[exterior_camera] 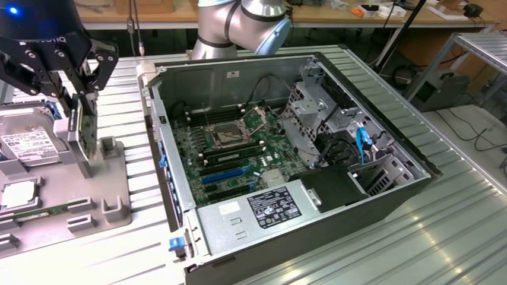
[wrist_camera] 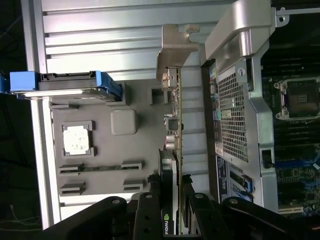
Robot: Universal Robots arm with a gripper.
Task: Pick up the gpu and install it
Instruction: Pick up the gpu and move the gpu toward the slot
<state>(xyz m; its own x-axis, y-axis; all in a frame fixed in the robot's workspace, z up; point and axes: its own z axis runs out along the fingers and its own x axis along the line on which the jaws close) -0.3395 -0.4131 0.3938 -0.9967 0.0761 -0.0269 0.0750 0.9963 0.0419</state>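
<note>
The gpu point(exterior_camera: 82, 139) stands on edge over the grey parts tray point(exterior_camera: 111, 196) at the exterior view's left, a slim dark strip whose lower end reaches down to the tray's surface. My black gripper point(exterior_camera: 79, 98) comes down from above and is shut on the card's upper part. In the wrist view the gpu point(wrist_camera: 173, 125) runs edge-on away from the gripper point(wrist_camera: 171, 192). Its silvery bracket point(wrist_camera: 175, 45) is at the far end, and a black finger point(wrist_camera: 150, 210) presses each face. Whether the card is clear of the tray I cannot tell.
The open computer case point(exterior_camera: 412, 160) lies to the exterior view's right of the tray, with its motherboard point(exterior_camera: 230, 142), a blue slot point(exterior_camera: 225, 175) and the power supply point(exterior_camera: 265, 208) exposed. A hard drive point(exterior_camera: 32, 145), a processor point(exterior_camera: 18, 193) and a memory stick point(exterior_camera: 40, 211) rest on the tray.
</note>
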